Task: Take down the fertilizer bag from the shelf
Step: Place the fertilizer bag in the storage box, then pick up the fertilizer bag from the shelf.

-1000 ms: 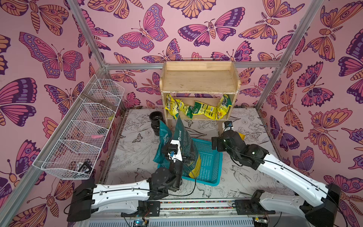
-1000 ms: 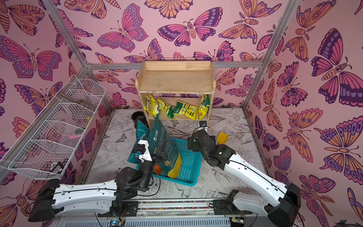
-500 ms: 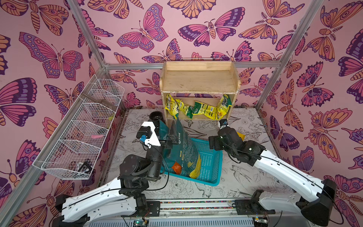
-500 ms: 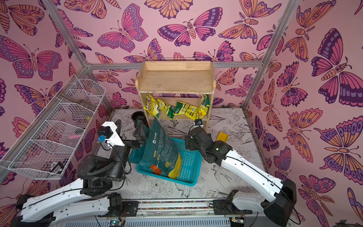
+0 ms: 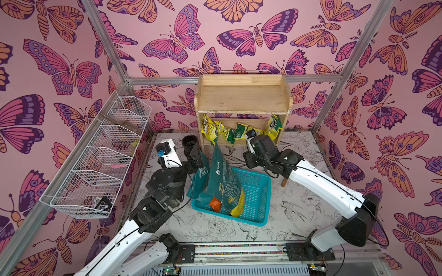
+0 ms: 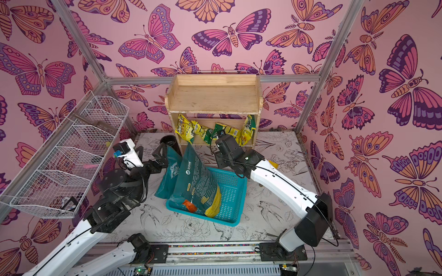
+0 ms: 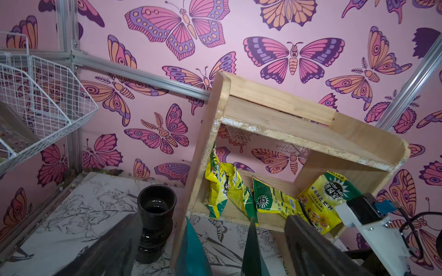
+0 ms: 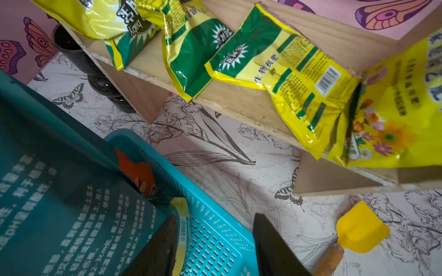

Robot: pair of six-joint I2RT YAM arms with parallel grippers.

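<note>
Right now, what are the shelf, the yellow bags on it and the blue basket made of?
Shelf: unpainted wood, matte; grain and rough edges show. Yellow bags: likely thin plastic film, glossy and crinkled. Blue basket: probably moulded plastic, smooth, with rows of slots.

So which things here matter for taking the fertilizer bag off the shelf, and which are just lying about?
For the job: the wooden shelf, the yellow-green fertilizer bags on its lower tier, the right gripper near them.
Lying about: blue basket, dark teal bags, black pot, white wire rack, yellow scoop.
</note>
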